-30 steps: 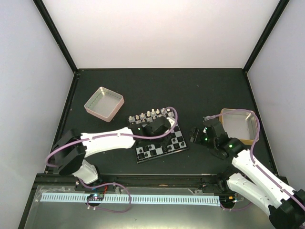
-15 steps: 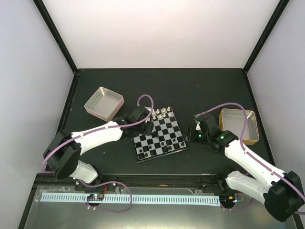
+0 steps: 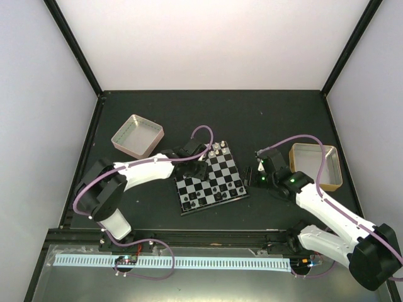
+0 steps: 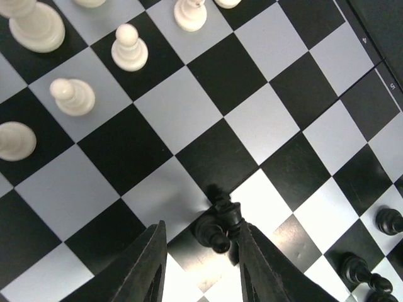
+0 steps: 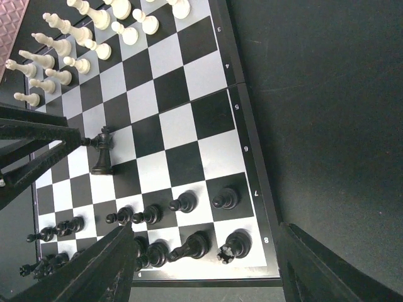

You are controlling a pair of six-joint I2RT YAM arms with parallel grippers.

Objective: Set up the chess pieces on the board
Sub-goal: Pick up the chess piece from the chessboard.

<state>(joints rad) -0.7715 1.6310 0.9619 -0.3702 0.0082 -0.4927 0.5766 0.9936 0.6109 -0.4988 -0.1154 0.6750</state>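
Left gripper (image 4: 200,242), arm stretched rightward over the board (image 3: 220,170), stands part open around an upright black piece (image 4: 217,228) toward the board's left side. Right gripper (image 5: 206,239) hovers wide open and empty, just right of the board.

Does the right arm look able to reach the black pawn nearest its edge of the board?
Probably yes: the open right tool hovers by that edge, nothing over the black pawn.

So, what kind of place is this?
Probably a robot test cell: plain white walls with black corner posts, a left arm and a right arm mounted at a dark table, a small chessboard between them.
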